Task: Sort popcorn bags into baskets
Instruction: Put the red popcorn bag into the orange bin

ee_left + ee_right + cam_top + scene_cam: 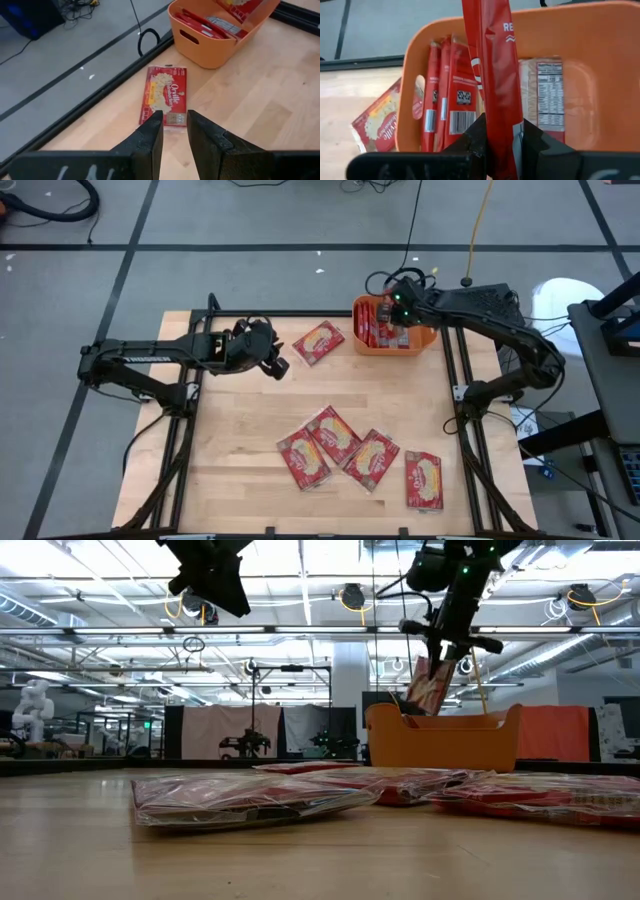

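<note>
Popcorn bags, flat red plastic packets with a cream oval on the face, lie in three places. Furthest left, the left gripper (277, 366) hangs above bare wooden table (230, 440), its fingers a narrow gap apart and holding nothing. Just beyond it one packet (319, 342) lies flat beside the tub. Nearer the front edge, a cluster of three overlapping packets (335, 445) sits mid-table, with a single packet (424, 480) a little apart to their right.

Right of the lone packet at the back stands the orange plastic tub (425, 340), rectangular with rounded corners. Above it the right gripper (502, 137) is clamped on one packet (492, 75) held on edge, hanging over the tub beside packets already standing upright inside.

The risk, as I judge it: the held packet could catch on the standing ones or on the rim and tip out when let go.

Count: five packets on the table, one in the grip, at least three in the tub though I cannot tell exactly; one tub; two arms.
</note>
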You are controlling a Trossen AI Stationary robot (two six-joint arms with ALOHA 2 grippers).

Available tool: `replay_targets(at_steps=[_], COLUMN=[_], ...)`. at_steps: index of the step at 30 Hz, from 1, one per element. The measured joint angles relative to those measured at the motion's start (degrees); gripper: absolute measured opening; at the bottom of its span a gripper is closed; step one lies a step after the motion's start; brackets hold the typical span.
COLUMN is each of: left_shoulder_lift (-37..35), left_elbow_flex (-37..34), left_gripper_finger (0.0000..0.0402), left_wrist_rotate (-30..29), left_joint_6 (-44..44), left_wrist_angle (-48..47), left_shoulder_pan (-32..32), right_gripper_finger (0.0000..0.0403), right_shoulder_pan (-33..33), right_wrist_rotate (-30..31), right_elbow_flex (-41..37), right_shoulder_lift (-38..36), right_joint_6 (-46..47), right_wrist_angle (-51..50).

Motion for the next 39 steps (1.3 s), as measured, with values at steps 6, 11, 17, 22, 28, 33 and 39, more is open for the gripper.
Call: replay_targets(at_steps=[6,11,17,22,28,33,39], left_shoulder_lift=[0.0,0.0,0.0,0.0,0.0,0.0,0.0], left_elbow_flex=[0.0,0.0,0.0,0.0,0.0,0.0,0.0], left_gripper_finger=[0.0093,0.0093,0.0093,0.0093,0.0093,0.0093,0.0093], left_wrist_rotate=[0.7,1.0,3.5,4.0,4.0,4.0,3.6], left_joint_6=[-0.4,-1.8,-2.0,-4.4,-3.3,-3.1,-3.0], left_wrist_angle=[0.0,0.0,0.0,0.0,0.0,0.0,0.0], left_shoulder_pan=[-0.1,-0.1,-0.1,-0.1,-0.1,-0.1,0.0], right_gripper_finger=[0.0052,0.0062,0.0065,0.0065,0.0066,0.0066,0.0066], right_shoulder_pan=[0.1,0.0,0.0,0.0,0.0,0.0,-0.3], right_wrist_rotate=[-0.1,-0.3,-0.3,-0.5,-1.7,-1.4,-1.8], right_elbow_flex=[-2.5,-5.5,-8.0,-10.9,-13.3,-14.9,-15.9], right_shoulder_lift=[1.3,1.2,1.2,1.2,1.2,1.5,2.9], right_joint_6=[2.6,4.4,4.7,8.0,8.9,8.6,8.0], right_wrist_angle=[0.8,2.9,7.2,11.6,15.0,16.0,16.1])
